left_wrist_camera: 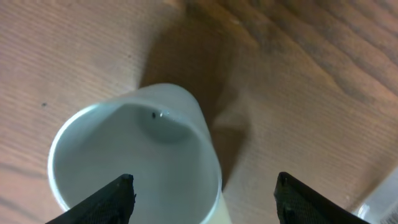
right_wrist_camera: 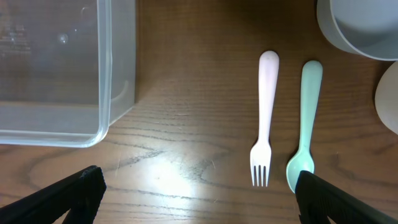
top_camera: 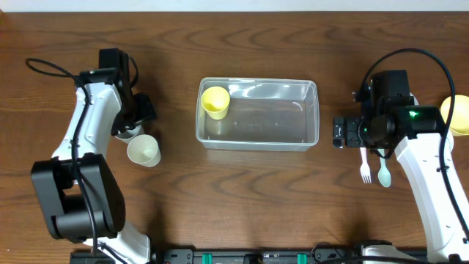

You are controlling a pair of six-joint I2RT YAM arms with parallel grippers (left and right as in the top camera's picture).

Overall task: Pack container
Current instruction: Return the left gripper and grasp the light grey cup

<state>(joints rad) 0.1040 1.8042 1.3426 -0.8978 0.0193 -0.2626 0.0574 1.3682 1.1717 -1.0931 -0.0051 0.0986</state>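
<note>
Well left of the container [top_camera: 278, 117], on the bench [top_camera: 256, 198]: two loose cups. First, a white cup [left_wrist_camera: 124, 155], right under the left gripper [left_wrist_camera: 205, 190], mouth facing the wrist camera. Left gripper spread wide and gripping nothing, with one fingertip [left_wrist_camera: 118, 196] over the cup's mouth and the other over bare wood beside the cup. Touching the rim or not: cannot tell. Second, a cream cup [top_camera: 144, 150], mouth up, just beside the white one, slightly nearer the container and toward the bench's front edge.

In the middle of the bench: one container, clear plastic, rectangular with rounded corners, long side running left to right. Inside it, at the left end against the far corner: one yellow cup [top_camera: 215, 102], mouth up, the third cup in all.

Just right of the container: the right gripper [right_wrist_camera: 199, 190], fingers spread wide, holding nothing, above bare wood off the container's near right corner.

Further right of the container: one pale fork [right_wrist_camera: 267, 106] and one pale green spoon [right_wrist_camera: 309, 106], side by side, parallel, slightly apart, heads toward the front edge, with the fork on the container's side.

Right of the handle ends and further back: one white bowl [right_wrist_camera: 354, 28], with another just in front of it, both only partly inside the wrist view. Farthest right of the container, cut by the overhead frame's edge: one yellow bowl [top_camera: 457, 115], the third bowl in all.
</note>
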